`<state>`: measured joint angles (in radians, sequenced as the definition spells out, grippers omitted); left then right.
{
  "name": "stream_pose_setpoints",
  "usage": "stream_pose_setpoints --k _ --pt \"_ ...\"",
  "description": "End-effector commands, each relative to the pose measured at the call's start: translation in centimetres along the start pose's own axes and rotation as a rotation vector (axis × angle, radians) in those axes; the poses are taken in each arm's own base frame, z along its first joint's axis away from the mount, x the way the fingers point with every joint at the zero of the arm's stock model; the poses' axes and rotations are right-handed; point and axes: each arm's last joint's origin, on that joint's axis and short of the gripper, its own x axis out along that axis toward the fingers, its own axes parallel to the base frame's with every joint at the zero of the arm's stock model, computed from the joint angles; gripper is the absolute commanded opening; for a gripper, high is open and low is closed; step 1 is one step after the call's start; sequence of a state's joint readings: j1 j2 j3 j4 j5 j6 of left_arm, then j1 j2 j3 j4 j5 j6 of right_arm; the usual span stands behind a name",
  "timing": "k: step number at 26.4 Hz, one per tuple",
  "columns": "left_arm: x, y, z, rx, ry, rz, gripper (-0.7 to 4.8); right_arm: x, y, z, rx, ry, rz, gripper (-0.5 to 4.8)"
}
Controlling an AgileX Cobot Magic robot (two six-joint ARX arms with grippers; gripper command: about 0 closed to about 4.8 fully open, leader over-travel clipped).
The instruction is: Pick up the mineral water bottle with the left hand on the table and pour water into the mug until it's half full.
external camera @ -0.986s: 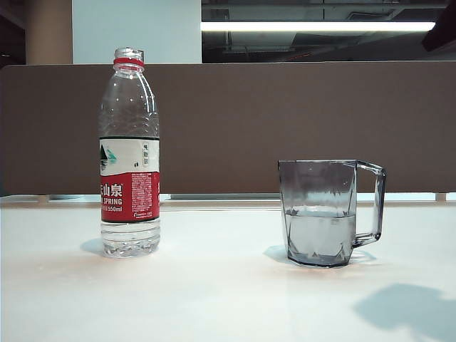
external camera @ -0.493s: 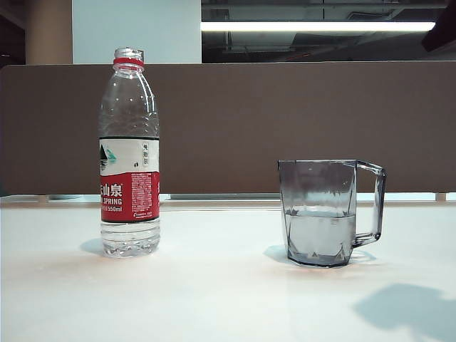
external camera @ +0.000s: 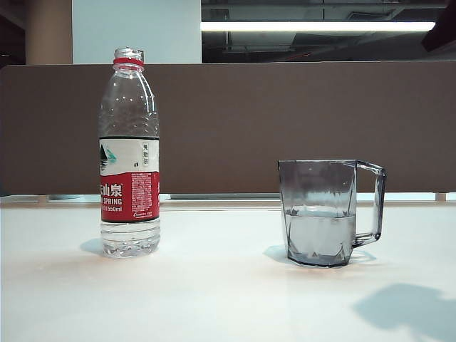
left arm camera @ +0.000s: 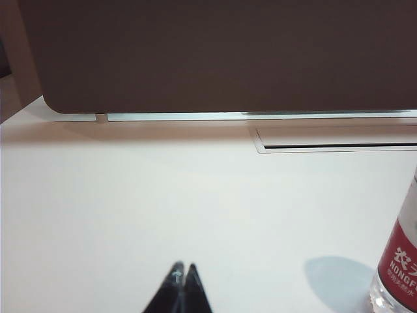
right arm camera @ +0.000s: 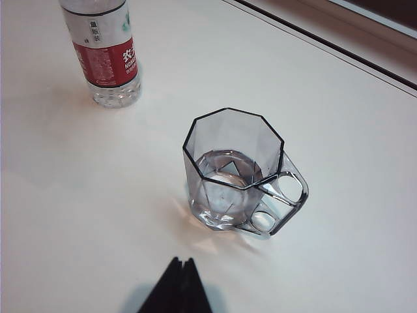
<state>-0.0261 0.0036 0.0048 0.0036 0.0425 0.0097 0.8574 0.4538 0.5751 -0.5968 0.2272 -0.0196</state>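
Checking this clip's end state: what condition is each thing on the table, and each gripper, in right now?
mineral water bottle: upright on the table, uncapped, nearly empty.
mug: upright, holding water to about half its height.
left gripper: shut, empty, clear of the bottle.
right gripper: shut, empty, above the table near the mug.

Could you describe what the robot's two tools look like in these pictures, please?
Only the tips show. The left tool appears as two slim black fingers tapering to points, with a faint pale glint at the tips. The right tool looks the same: dark, angular, pointed. No cables, markings or arm links are visible.
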Motion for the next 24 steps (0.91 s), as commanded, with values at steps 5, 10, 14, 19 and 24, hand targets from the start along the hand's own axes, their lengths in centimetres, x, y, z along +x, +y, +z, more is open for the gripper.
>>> stream_pose_setpoints --k 5,10,14,19,24 --pt "0.0 0.0 0.3 0.002 -0.017 -0.002 -0.05 0.1 -0.1 0.0 0.007 -0.019 -0.029 -0.04" --pt "0.0 0.0 0.3 0.002 -0.017 -0.003 -0.04 1.3 -1.1 -3.0 0.079 -0.108 -0.246 -0.04" --pt "0.0 0.0 0.3 0.002 -0.017 -0.001 -0.04 1.4 -2.5 -4.1 0.16 -0.288 -0.363 -0.04" --pt "0.0 0.0 0.3 0.002 -0.017 -0.001 -0.04 1.5 -4.5 -5.9 0.111 -0.397 -0.519 -0.04" --pt "0.0 0.0 0.3 0.002 -0.017 -0.001 -0.05 1.4 -5.6 -7.4 0.087 -0.44 -0.631 -0.04"
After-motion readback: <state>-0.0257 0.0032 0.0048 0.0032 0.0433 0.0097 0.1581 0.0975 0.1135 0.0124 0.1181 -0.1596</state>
